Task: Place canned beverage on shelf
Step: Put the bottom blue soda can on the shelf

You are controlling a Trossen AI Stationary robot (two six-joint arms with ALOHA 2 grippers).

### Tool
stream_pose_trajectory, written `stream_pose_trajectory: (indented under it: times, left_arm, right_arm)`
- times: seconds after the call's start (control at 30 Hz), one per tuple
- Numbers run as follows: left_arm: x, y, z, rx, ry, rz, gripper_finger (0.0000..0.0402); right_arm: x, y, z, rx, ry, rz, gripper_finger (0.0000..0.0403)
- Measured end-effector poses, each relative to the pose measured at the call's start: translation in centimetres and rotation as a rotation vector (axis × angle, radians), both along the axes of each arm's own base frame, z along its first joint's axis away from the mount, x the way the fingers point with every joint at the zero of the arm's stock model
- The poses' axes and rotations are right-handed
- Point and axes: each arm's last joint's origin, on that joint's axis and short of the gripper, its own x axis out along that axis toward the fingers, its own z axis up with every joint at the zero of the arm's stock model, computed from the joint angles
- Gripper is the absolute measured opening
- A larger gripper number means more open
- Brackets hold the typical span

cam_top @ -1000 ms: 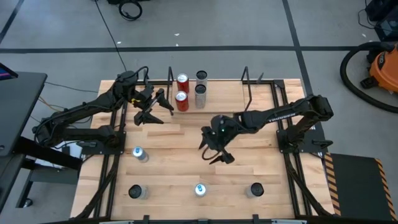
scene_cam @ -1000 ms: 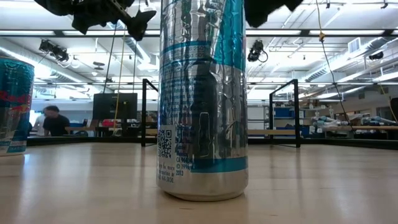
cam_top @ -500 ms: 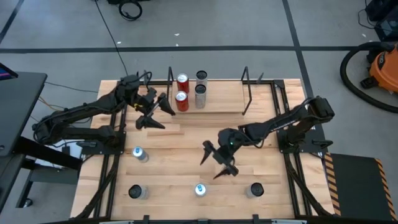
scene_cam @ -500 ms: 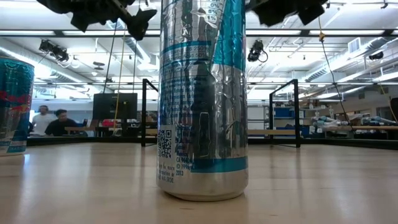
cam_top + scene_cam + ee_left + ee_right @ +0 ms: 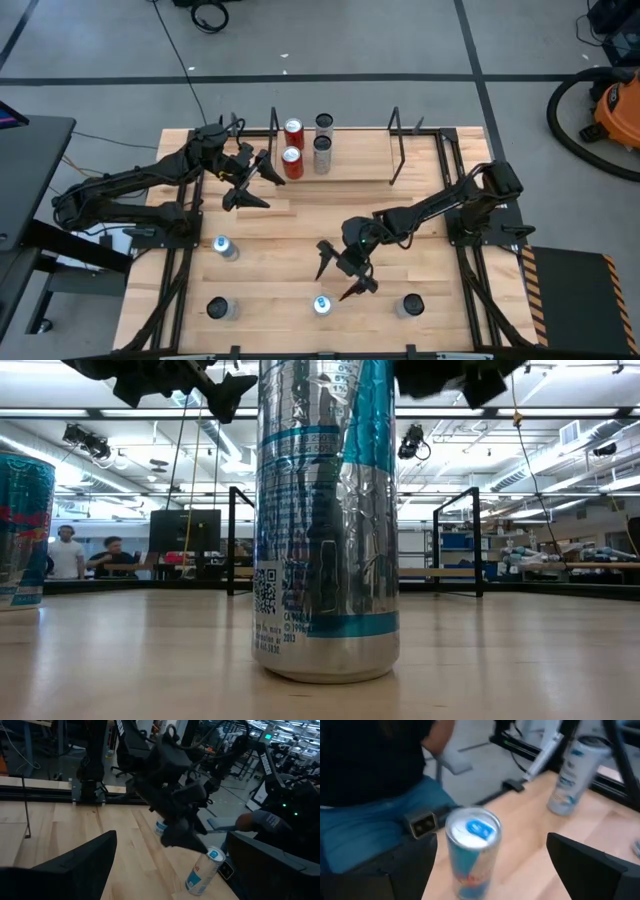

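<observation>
A silver-and-blue can [image 5: 322,305] stands upright on its base near the table's front edge; it fills the middle of the low view [image 5: 325,520]. My right gripper [image 5: 332,284] hangs open just above and beyond it. In the right wrist view the can's top [image 5: 472,831] sits between the two dark fingers, which are apart from it. The shelf [image 5: 360,165] at the far side holds two red cans [image 5: 292,147] and two silver cans [image 5: 322,137]. My left gripper [image 5: 267,192] hovers open beside the shelf's left end, holding nothing.
Other cans stand on the table at the left [image 5: 223,247], near left [image 5: 218,308] and near right [image 5: 410,305]. Black arm rails [image 5: 178,270] run along both table sides. A person in blue trousers [image 5: 365,830] is just past the near edge.
My right gripper has gone toward the table's near edge and down, tipping its fingers up toward level, and now hangs over the middle near can. Its fingers have stayed open. The cans have not moved.
</observation>
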Motion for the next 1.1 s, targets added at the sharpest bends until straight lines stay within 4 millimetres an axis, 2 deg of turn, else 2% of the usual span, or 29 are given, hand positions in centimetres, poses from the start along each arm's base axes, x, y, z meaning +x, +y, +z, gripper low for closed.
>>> stream_pose_trajectory:
  times: [0.13, 0.3, 0.43, 0.6, 0.83, 1.1]
  left_arm:
    - [0.0, 0.0, 0.0, 0.001, -0.001, 0.001, 0.0376]
    - [0.0, 0.0, 0.1, 0.005, -0.008, 0.001, 0.0376]
    - [0.0, 0.0, 0.0, 0.002, -0.005, -0.001, 0.0376]
    - [0.2, -0.5, 0.0, -0.002, 0.001, -0.025, 0.0376]
    - [0.4, -1.1, 0.0, -0.002, 0.003, -0.053, 0.0376]
    - [0.4, -1.1, 0.0, -0.001, 0.002, -0.053, 0.0376]
  right_arm:
    - [0.6, 0.5, 1.0, 0.054, 0.036, 0.104, 0.0384]
    - [0.9, 0.6, 1.6, 0.063, 0.074, 0.118, 0.0384]
    - [1.4, 0.8, 0.8, 0.062, 0.086, 0.118, 0.0384]
    - [2.3, 0.9, -1.1, 0.04, 0.136, 0.075, 0.0384]
    - [4.3, 1.3, -0.8, 0.016, 0.193, 0.042, 0.0384]
    - [4.6, 1.7, -1.4, 0.008, 0.249, 0.075, 0.0384]
